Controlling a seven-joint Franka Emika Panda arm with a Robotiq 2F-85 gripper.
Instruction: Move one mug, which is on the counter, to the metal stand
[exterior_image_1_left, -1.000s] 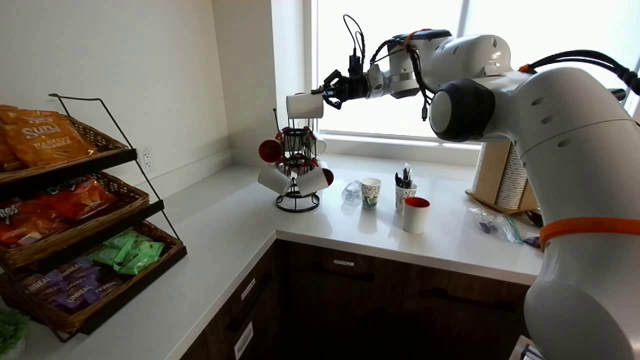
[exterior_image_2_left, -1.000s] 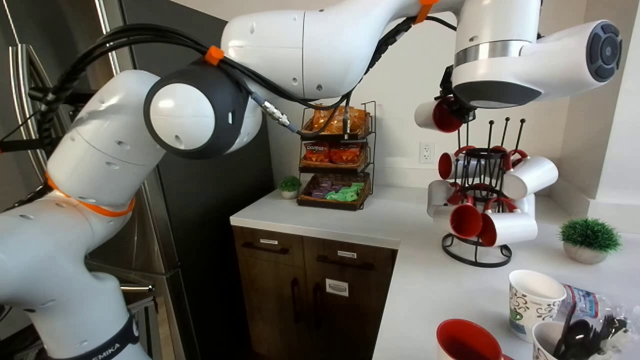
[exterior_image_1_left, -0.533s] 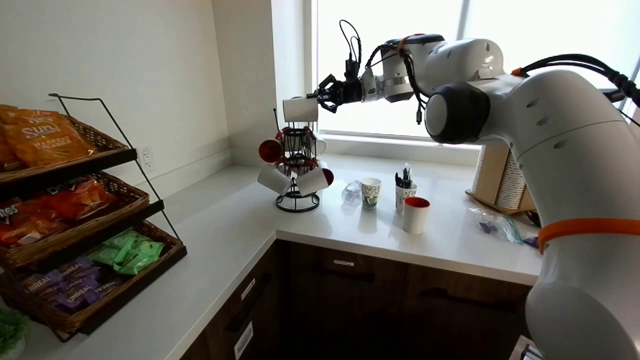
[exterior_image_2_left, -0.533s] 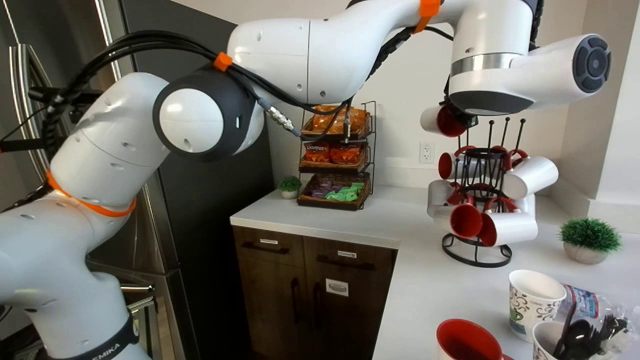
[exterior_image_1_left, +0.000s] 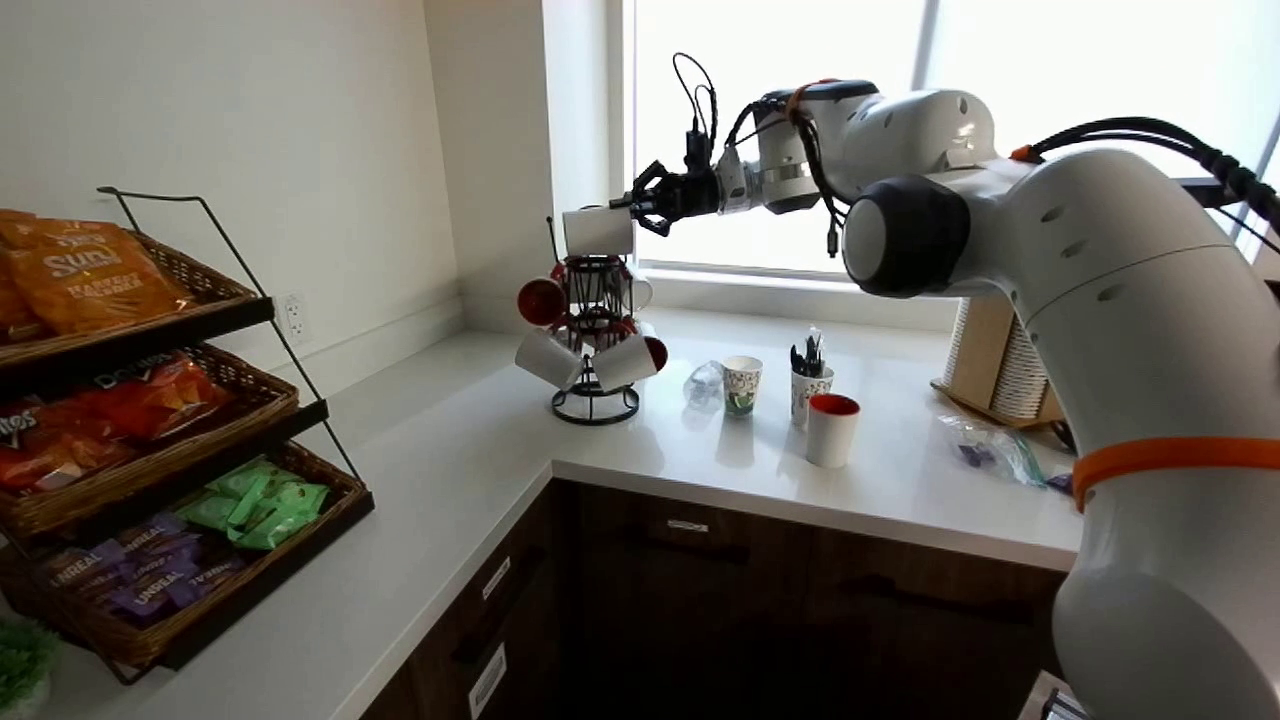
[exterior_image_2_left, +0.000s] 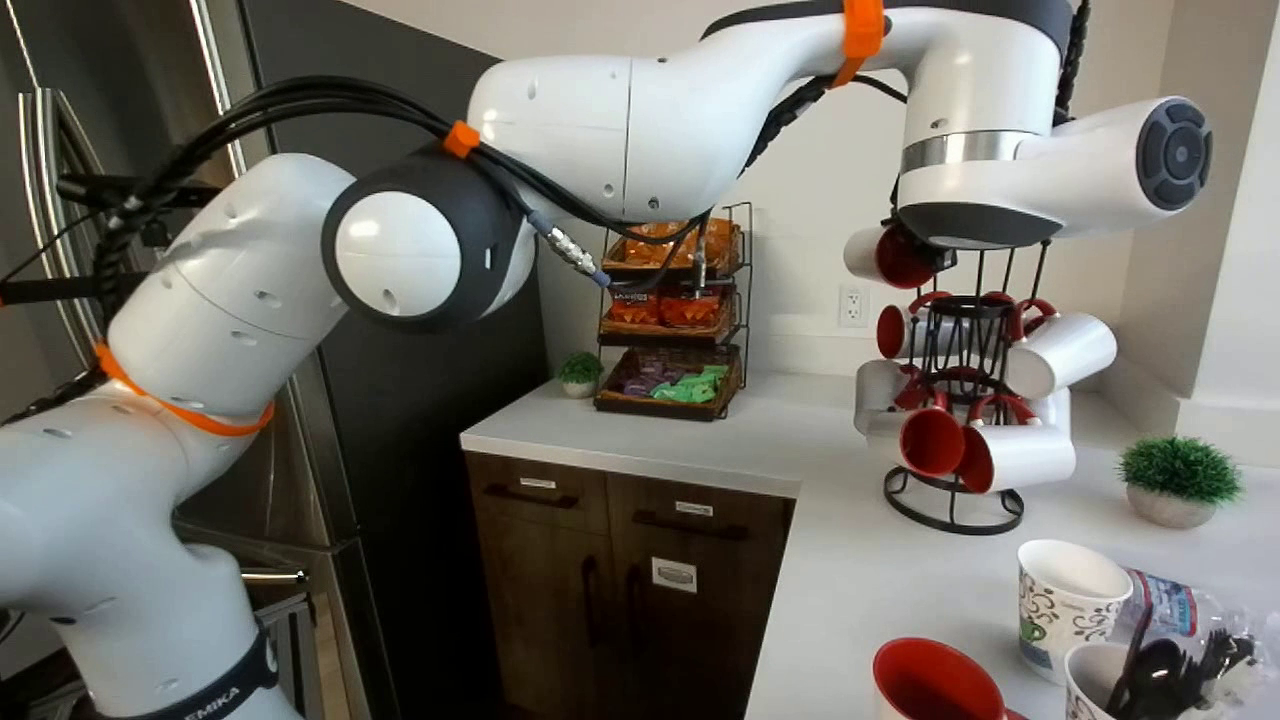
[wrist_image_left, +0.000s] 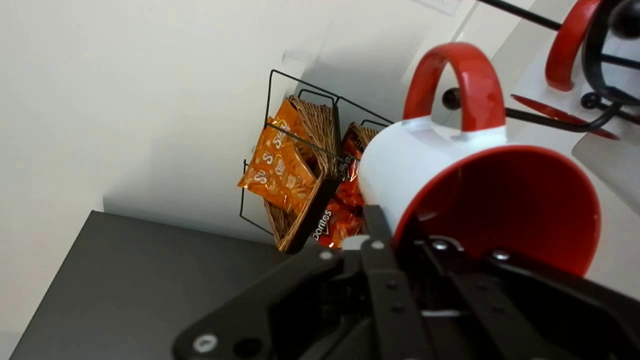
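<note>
the gripper (wrist_image_left: 396, 228) pinches the wall of a white mug (wrist_image_left: 480, 185); of its fingers (wrist_image_left: 378, 225), one lies inside the red-lined mouth and one against the outer face, the gap between them narrow. the mug is on its side, held above the counter (exterior_image_2_left: 870, 570) near its inner corner. beyond the red handle (wrist_image_left: 484, 100), in the wrist view, a ball-tipped prong (wrist_image_left: 451, 99) of the metal stand (exterior_image_2_left: 968, 307) shows through the loop; whether the two touch cannot be told. the stand rests just beside that inner corner, other mugs (exterior_image_2_left: 1065, 353) hung on it.

containers, near to far in an exterior view: a second red-lined mug (exterior_image_2_left: 935, 680), toward the counter's front edge; a paper cup (exterior_image_2_left: 1088, 685) holding black cutlery (exterior_image_2_left: 1160, 665); a patterned cup (exterior_image_2_left: 1045, 625), a clear plastic item (exterior_image_2_left: 1165, 603) just beside it; at the counter's far edge, a tiered rack (exterior_image_1_left: 200, 328) whose wicker baskets (exterior_image_1_left: 240, 418) hold orange bags (exterior_image_1_left: 85, 270) on top, red bags (exterior_image_1_left: 130, 395) in the middle, green packets (exterior_image_1_left: 265, 505) and purple packets (exterior_image_1_left: 150, 575) at the bottom.

writing, near to far: "emika" on a black band (exterior_image_2_left: 250, 675) low on the arm (exterior_image_2_left: 600, 120); pale labels (exterior_image_2_left: 674, 574) on the cabinets (exterior_image_2_left: 550, 560) below the counter's front edge, too small to read; "doritos" on the red bags, "unreal" on the purple packets, "sun" on the orange bags.
</note>
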